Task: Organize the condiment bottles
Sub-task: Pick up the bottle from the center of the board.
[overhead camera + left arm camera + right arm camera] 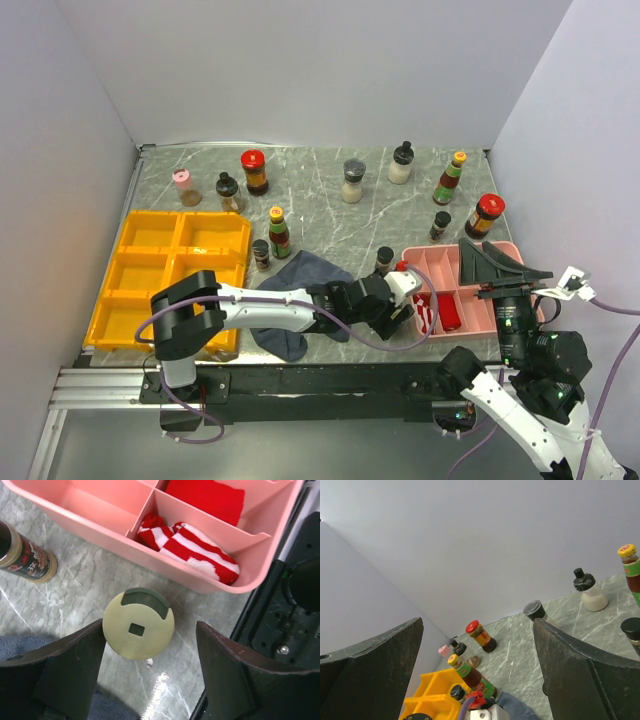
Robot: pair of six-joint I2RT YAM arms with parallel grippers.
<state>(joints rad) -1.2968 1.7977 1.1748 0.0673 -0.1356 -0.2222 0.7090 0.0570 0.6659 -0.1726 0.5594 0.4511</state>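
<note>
A jar with a pale-green cap (138, 630) stands on the marble just left of the pink tray (100, 502). My left gripper (150, 642) is open around it: the left finger sits at the cap's edge and the right finger (225, 665) is well apart. In the top view the left gripper (402, 303) is low at the pink tray's near-left corner. My right gripper (505, 265) hangs open and empty above the pink tray (440, 262). Several condiment bottles stand along the back, among them a red-capped jar (254, 171) and a yellow-capped sauce bottle (451, 177).
A yellow compartment tray (160, 265) lies at the left. A dark cloth (300, 290) is under the left arm. The pink tray holds a red-and-white striped item (190, 542) and a red item (210, 495). A black-capped jar (25, 555) stands left of the gripper.
</note>
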